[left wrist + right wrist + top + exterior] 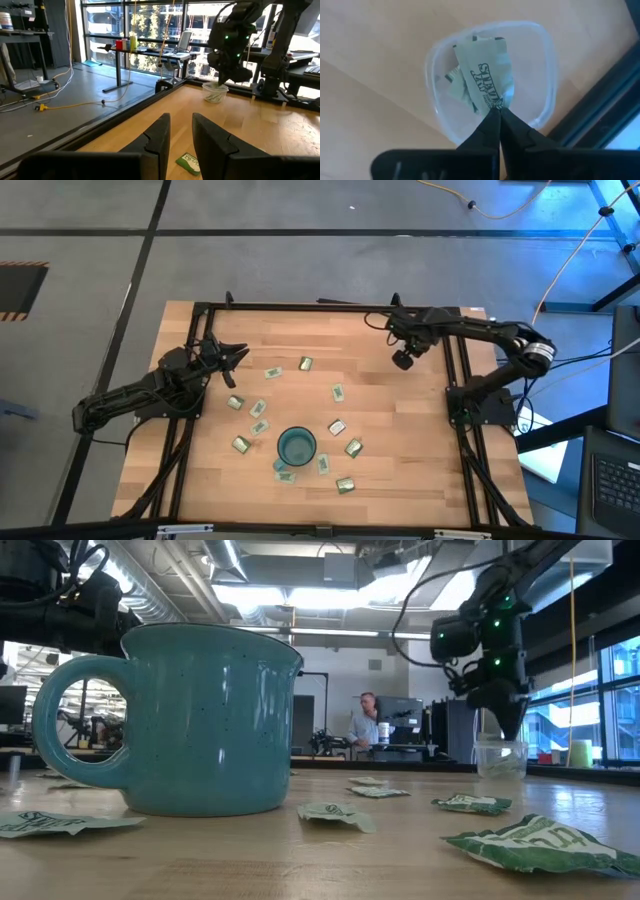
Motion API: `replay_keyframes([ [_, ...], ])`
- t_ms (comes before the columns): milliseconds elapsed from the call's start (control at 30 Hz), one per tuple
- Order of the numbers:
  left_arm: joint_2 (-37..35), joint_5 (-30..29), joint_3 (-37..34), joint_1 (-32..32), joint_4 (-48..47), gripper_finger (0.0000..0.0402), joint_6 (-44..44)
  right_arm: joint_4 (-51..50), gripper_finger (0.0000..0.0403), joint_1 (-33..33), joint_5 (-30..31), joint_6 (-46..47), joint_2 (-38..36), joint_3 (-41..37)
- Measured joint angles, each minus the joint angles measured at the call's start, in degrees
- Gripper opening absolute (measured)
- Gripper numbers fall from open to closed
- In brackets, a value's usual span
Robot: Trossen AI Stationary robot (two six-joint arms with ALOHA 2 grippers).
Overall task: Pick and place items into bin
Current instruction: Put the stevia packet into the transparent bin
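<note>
- Closed on one corner of a light green packet (487, 80), the right claw (498, 116) is held directly above the bin (545, 75); the fingertips are pressed together on the wrapper.
- Dark lettering reading "STEVIA" is seen on the gripped packet, with a smaller line beneath it that cannot be made out.
- At least one more packet is seen lying inside the bin (501, 758), under the gripped one.
- The bin (403, 360) is placed on the counter (400, 470) near its far right corner, just beside the black frame rail.
- In the low view, the right claw (505, 725) is shown reaching down into the mouth of the translucent cup.
- The left claw (236, 358) is held over the left side of the counter, its fingers (160, 135) parted with a narrow gap and nothing between them.
- A green packet (189, 163) with white writing too small to read is seen on the wood just beyond the left claw's fingertips.
- The remaining packets (338, 393) are scattered flat across the middle of the counter, most of them ringed around a teal mug (296, 446).
- Green print is visible on the nearest packets (545, 843) in the low view, but no word can be read.
- A person (366, 725) is seated at a desk in the room behind.
</note>
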Motion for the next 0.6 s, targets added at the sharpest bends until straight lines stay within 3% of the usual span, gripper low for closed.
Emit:
replay_keyframes([
  [300,0.0,0.0,0.0,0.0,0.0,0.0075,0.0,-0.7,0.0013,0.0,0.1,0.0,0.9,0.0],
  [600,0.0,0.0,0.0,0.0,0.0,0.0075,0.0,-2.4,0.0096,0.0,3.8,0.2,0.2,0.1],
])
